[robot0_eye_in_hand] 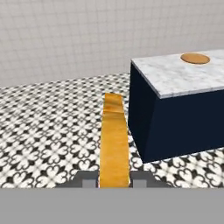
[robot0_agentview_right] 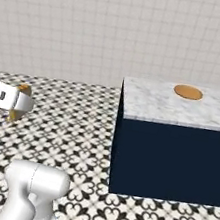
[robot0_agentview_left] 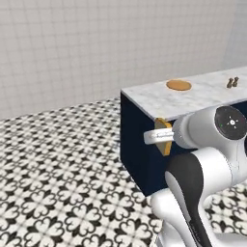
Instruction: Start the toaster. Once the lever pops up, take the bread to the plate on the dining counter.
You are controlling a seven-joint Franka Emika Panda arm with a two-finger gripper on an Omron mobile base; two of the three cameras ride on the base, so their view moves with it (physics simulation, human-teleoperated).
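Gripper (robot0_eye_in_hand: 114, 181) clenched on the bread (robot0_eye_in_hand: 114, 140), carried edge-on above the floor. Plate (robot0_eye_in_hand: 195, 58) sits on the dining counter's tabletop (robot0_eye_in_hand: 175, 76) at one o'clock. Risk: the thin slice could slip or clip the tabletop edge during approach

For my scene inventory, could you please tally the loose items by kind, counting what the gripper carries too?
Bread slice, held edge-on in the gripper: 1
Orange-brown plate on the dining counter: 1
Small brown objects further along it, too small to identify: 2
Total: 4
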